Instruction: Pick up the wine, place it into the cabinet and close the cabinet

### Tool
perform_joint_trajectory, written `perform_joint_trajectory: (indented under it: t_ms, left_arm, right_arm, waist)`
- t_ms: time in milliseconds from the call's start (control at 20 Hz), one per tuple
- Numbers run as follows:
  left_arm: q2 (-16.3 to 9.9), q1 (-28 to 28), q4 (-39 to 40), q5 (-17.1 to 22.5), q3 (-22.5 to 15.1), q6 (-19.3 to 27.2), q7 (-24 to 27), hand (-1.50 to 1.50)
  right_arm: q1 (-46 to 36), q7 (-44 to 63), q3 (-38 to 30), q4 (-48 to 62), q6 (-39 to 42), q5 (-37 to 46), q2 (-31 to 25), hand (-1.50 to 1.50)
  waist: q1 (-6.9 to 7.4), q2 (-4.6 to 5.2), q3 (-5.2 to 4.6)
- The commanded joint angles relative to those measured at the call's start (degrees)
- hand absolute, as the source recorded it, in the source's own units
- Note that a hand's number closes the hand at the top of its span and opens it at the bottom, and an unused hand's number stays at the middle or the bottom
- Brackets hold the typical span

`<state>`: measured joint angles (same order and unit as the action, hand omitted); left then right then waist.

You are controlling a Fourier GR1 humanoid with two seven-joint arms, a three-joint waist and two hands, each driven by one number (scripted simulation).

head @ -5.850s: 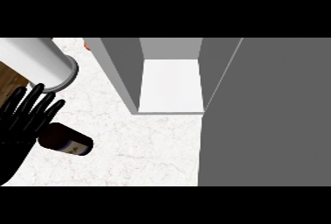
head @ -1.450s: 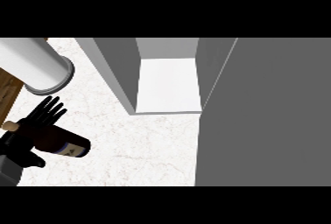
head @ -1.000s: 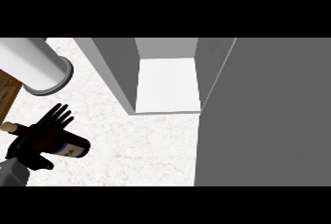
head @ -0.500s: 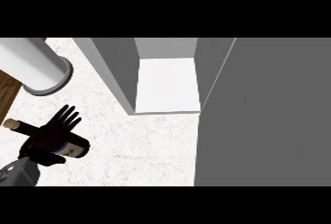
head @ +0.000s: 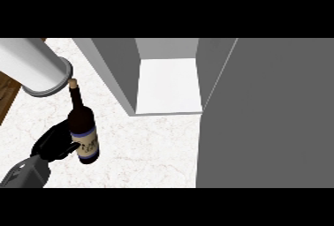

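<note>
At lower left, robot hand (head: 55, 143) curls round wine (head: 83, 132).

I have a single head view, looking steeply down on the white marbled bench (head: 150, 145). It sits fairly near the surface. The open cabinet (head: 166, 84) fills the upper middle; its grey door (head: 274, 114), I think, blocks the whole right side.

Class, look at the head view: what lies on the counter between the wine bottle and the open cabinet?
Nothing: in the head view only bare counter separates the wine bottle from the cabinet.
</note>
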<state>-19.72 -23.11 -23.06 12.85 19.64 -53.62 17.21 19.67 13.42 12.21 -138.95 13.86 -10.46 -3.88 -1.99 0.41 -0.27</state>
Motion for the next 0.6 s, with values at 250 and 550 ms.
perform_joint_trajectory:
  t_ms: [250, 550]
  left_arm:
    - [2.72, 3.25, -9.3, -3.75, -3.81, -5.54, 11.58, 1.5]
    - [6.46, 9.48, -16.87, -7.83, -2.78, 16.98, 21.36, 1.5]
  right_arm:
    - [2.72, 1.67, 0.56, -5.43, -0.5, -2.61, 0.14, -1.5]
    - [1.58, 0.8, -1.34, -3.23, -0.63, -1.95, -0.03, -1.5]
  waist:
    - [0.9, -0.38, 0.02]
    - [2.41, -0.59, 0.19]
